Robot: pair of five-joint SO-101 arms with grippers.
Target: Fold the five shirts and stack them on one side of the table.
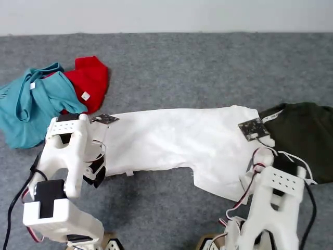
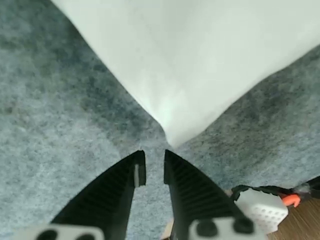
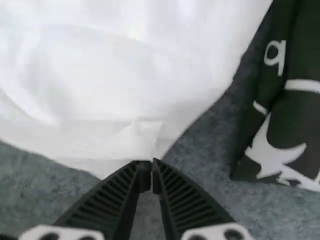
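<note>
A white shirt (image 1: 177,143) lies spread across the middle of the grey table. My left gripper (image 2: 154,162) is narrowly open just off the shirt's near left corner (image 2: 170,135), with nothing between its fingers. My right gripper (image 3: 146,170) is shut at the white shirt's near right hem (image 3: 135,135), where the cloth puckers toward the tips. A dark green shirt (image 1: 302,133) with white print (image 3: 280,150) lies beside it on the right. A teal shirt (image 1: 34,104) and a red shirt (image 1: 91,78) lie crumpled at the back left.
The left arm (image 1: 67,151) stands over the white shirt's left end and the right arm (image 1: 276,198) at the front right. Bare grey felt (image 1: 197,67) stretches behind the shirt, up to a white wall.
</note>
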